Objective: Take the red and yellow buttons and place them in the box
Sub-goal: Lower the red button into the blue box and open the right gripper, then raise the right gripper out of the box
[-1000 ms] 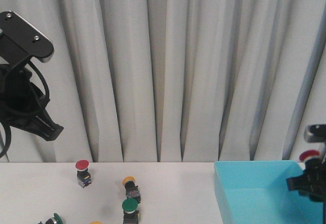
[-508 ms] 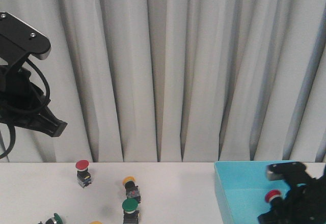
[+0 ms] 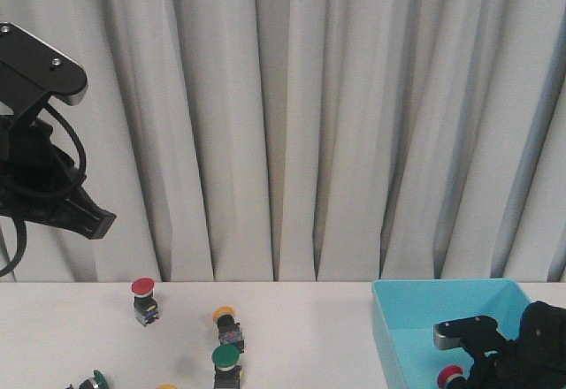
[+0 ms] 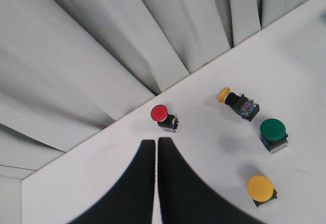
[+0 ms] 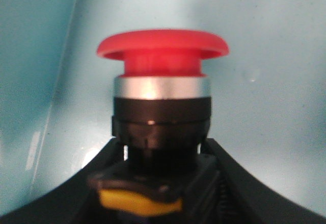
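Here, in the front view, the right end effector [image 3: 464, 373] sits low inside the turquoise box [image 3: 416, 318] at the right of the white surface [image 3: 301, 336], with a red-capped button [image 3: 452, 375] at its tip; this view is too dark and small to show how the jaws stand. The left arm [image 3: 40, 155] hangs high at the far left before the grey curtain [image 3: 309, 115], its tip in frame. Left of the box stand a red button [image 3: 143, 299] farthest back, a yellow button lying on its side [image 3: 227, 324] nearer, a green button [image 3: 226, 362] just in front of it, and at the near edge a second green cap [image 3: 97, 380] and the sliver of another yellow cap [image 3: 165, 387].

Next, the left wrist view supplies what the front view leaves unclear: the left end effector [image 4: 156, 183], its two dark fingers [image 4: 132, 193] pressed almost together and holding nothing, well above the surface. It shows the red button [image 4: 163, 116], the tipped yellow one [image 4: 237, 102], the green one [image 4: 273, 133] and the whole of the upright yellow button [image 4: 261, 190].

Finally, the right wrist view settles the grip: the right end effector [image 5: 153, 183] is clamped on the dark body of the red-capped button [image 5: 162, 91], its cap pointing into the box, whose blue floor and wall [image 5: 41, 56] fill the frame.
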Robot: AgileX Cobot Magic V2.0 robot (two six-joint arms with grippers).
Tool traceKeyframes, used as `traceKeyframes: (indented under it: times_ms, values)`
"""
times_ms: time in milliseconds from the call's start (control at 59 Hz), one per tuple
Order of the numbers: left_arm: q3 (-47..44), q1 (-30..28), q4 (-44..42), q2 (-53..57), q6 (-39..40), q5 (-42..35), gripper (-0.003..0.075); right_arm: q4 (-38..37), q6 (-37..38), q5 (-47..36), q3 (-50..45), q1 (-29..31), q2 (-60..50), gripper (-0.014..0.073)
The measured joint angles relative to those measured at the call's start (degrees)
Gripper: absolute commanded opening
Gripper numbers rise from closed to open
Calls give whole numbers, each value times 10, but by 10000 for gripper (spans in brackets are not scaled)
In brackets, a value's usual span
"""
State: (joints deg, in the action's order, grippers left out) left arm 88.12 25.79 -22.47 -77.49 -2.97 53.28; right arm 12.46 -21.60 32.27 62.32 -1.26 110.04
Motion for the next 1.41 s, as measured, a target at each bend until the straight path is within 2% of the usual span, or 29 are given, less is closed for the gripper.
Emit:
traceKeyframes:
  times_ms: [186,322,525,780,915,983,1051,1153,1322,1407]
  values:
    - [0,0,0,0,30,0,-5,-3,-1,0,0,0,-1,490]
    - [0,0,0,0,34,0,-5,-4,-5,1,0,0,-15,530]
    - [0,0,0,0,36,0,-5,-4,-14,1,0,0,-81,529]
    - [0,0,0,0,36,-1,-5,7,-16,3,27,0,-262,506]
    - [0,0,0,0,36,-5,-5,33,-16,-5,52,0,-385,449]
    - [0,0,0,0,37,-6,-4,53,-16,-19,55,0,-448,374]
    - [0,0,0,0,41,-6,-1,68,-16,-36,56,0,-507,244]
    - [0,0,0,0,43,-6,3,76,-16,-53,56,0,-587,-18]
    - [0,0,0,0,43,-6,10,81,-16,-54,57,0,-662,-8]
    - [0,0,0,0,43,-6,43,81,-16,-44,57,0,-672,-8]
